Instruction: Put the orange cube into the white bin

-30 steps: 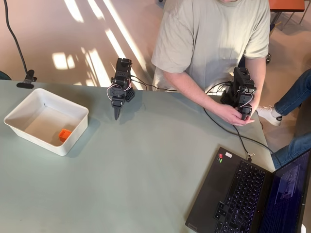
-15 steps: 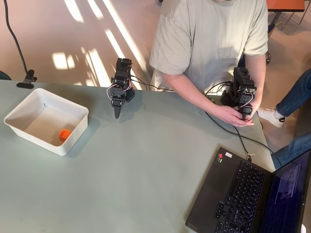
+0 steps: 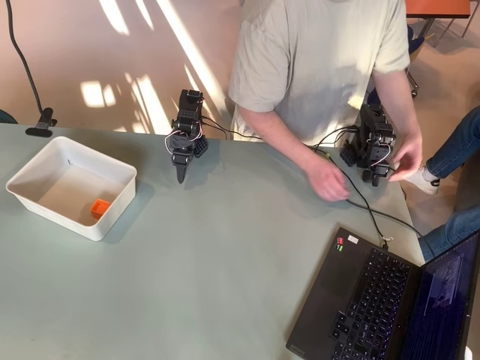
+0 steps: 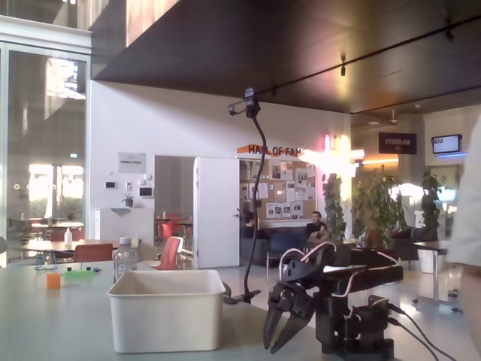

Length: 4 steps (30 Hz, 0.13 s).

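The orange cube [image 3: 99,208] lies inside the white bin [image 3: 117,211], near its front right corner in the overhead view. The bin stands at the table's left side. My gripper [image 3: 181,178] is folded down at the table's back edge, right of the bin and well apart from it, tips pointing at the table. Its fingers are together with nothing held. In the fixed view the bin [image 4: 165,323] shows from the side, its wall hiding the cube, and my gripper [image 4: 272,347] hangs just right of it with fingertips close to the tabletop.
A person [image 3: 315,60] stands behind the table with a hand [image 3: 328,184] resting on it at the right. An open laptop [image 3: 382,300] fills the front right corner, with cables [image 3: 360,204] running to it. A clamp stand [image 3: 41,124] grips the back left edge.
My arm, the cube and the bin have not moved. The person's hands have shifted at the right side of the table.
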Available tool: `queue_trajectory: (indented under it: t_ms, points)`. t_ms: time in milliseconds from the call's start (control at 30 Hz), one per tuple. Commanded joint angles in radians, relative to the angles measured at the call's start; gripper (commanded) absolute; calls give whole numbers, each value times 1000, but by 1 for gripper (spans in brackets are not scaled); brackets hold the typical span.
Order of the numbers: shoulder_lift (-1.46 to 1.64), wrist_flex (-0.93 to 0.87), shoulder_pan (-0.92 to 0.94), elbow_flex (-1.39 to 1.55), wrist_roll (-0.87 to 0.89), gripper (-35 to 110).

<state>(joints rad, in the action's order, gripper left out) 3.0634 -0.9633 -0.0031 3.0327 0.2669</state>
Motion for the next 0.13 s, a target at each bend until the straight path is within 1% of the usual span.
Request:
queue_trajectory:
  t_ms: [0, 100]
  points:
    - [-5, -3, -2, -3, -5, 4]
    - [-5, -3, -2, -3, -5, 4]
